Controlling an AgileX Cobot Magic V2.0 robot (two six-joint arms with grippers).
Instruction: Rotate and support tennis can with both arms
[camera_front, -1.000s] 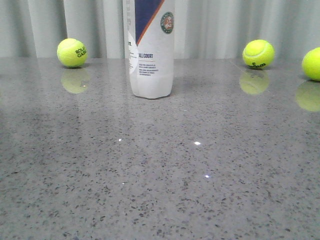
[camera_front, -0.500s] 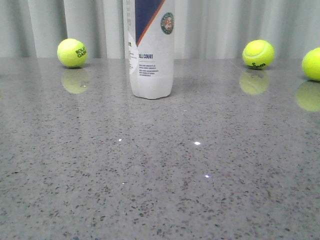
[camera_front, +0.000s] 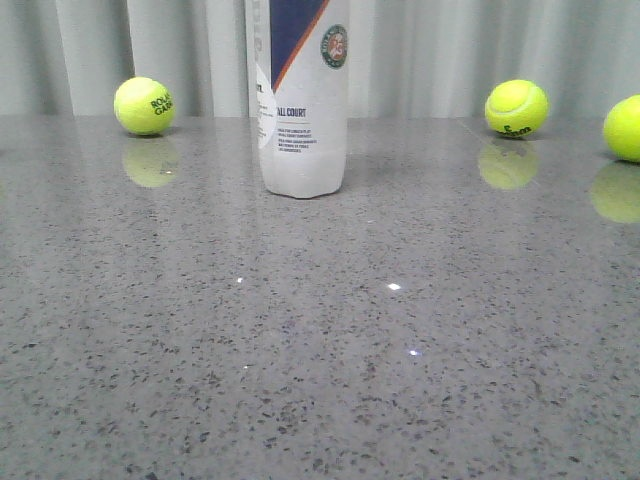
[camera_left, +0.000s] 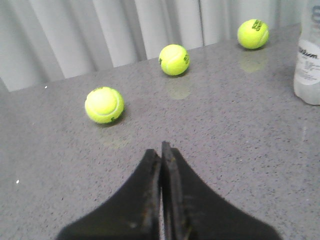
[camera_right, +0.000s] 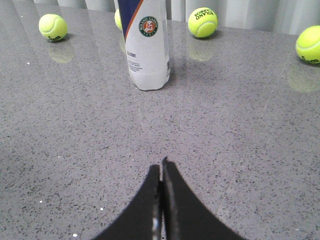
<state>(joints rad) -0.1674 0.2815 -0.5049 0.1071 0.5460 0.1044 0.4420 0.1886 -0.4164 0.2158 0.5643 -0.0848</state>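
Observation:
The tennis can (camera_front: 302, 110) stands upright on the grey table, at the back centre in the front view. It is white with a navy section, an orange stripe and a round emblem; its top is cut off by the frame. It also shows in the right wrist view (camera_right: 146, 47) and at the edge of the left wrist view (camera_left: 308, 60). My left gripper (camera_left: 161, 150) is shut and empty, well away from the can. My right gripper (camera_right: 161, 167) is shut and empty, short of the can with bare table between. Neither gripper shows in the front view.
Yellow tennis balls lie on the table: one at back left (camera_front: 145, 105), two at back right (camera_front: 516, 108) (camera_front: 625, 127). The left wrist view shows three balls (camera_left: 104, 105) (camera_left: 174, 59) (camera_left: 252, 33). A pale curtain (camera_front: 450, 50) hangs behind the table.

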